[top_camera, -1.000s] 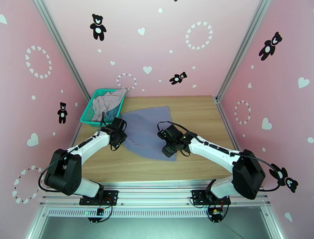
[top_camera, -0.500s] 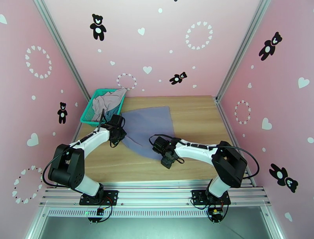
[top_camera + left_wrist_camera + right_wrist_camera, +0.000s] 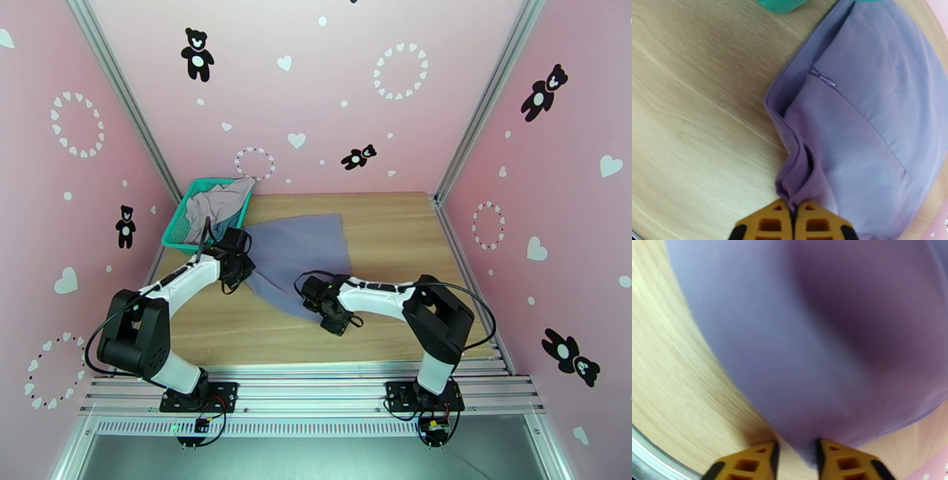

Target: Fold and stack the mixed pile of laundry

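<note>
A grey-lavender garment lies spread on the wooden table, part of the mixed laundry pile. My left gripper is shut on its left corner, and in the left wrist view the cloth bunches into the closed yellow fingertips. My right gripper sits at the garment's near tip. The right wrist view is blurred. There, the cloth fills only part of the narrow gap between the fingers. A pale mauve-grey garment and a bluish one lie in the basket.
A green mesh basket stands at the table's back left corner, just behind my left gripper; its edge shows in the left wrist view. Pink walls enclose the table on three sides. Bare wood extends right of the garment.
My right gripper has moved left and nearer along the garment's front edge, and its fingers have closed in on the cloth. The garment's near corner has shifted left. The left gripper keeps its hold.
</note>
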You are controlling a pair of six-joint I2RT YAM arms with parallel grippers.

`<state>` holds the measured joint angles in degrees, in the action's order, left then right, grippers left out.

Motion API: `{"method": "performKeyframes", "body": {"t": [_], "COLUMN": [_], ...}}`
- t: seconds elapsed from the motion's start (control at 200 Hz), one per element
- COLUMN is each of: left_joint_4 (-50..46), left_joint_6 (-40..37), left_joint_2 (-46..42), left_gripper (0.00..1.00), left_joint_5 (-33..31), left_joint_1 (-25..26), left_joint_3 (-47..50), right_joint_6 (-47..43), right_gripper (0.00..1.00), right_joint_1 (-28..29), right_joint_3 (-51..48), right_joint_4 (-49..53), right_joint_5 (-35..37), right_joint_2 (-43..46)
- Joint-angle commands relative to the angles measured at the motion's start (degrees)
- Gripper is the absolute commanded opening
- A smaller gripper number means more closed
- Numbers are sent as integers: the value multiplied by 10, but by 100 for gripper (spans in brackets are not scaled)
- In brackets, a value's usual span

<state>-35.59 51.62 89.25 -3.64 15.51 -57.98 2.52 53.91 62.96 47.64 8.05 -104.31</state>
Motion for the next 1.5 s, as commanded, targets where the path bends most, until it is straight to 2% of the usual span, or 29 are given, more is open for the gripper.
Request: {"method": "performKeyframes", "body": {"t": [0.0,0.055,0.07,0.37,0.651,0.896,1.046,1.216,1.496], "left_joint_4": [-13,-13,-14,-43,-99,-124,-132,-143,-164], "left_joint_6": [-9,-9,-11,-36,-50,-42,-28,-25,-5], "left_joint_2": [-13,-16,-16,-65,-169,-238,-275,-277,-315], "left_gripper": [0,0,0,0,0,0,0,0,0], "left_joint_5": [1,4,5,37,46,77,84,99,116], "left_joint_1": [-5,-5,-5,-5,-5,-4,-4,-3,14], "left_joint_3": [-8,-7,-7,18,62,108,151,139,147], "right_joint_6": [-6,-7,-8,-9,2,0,0,-10,-24], "right_gripper": [14,5,0,0,0,0,0,0,0], "right_joint_1": [-4,-5,-4,-4,16,51,52,46,46], "right_joint_3": [2,2,2,31,52,67,77,136,148], "right_joint_4": [-19,-18,-19,25,97,164,181,212,244], "right_joint_5": [17,22,23,69,45,15,59,112,106], "right_joint_2": [-50,-46,-43,73,148,165,189,234,277]}}
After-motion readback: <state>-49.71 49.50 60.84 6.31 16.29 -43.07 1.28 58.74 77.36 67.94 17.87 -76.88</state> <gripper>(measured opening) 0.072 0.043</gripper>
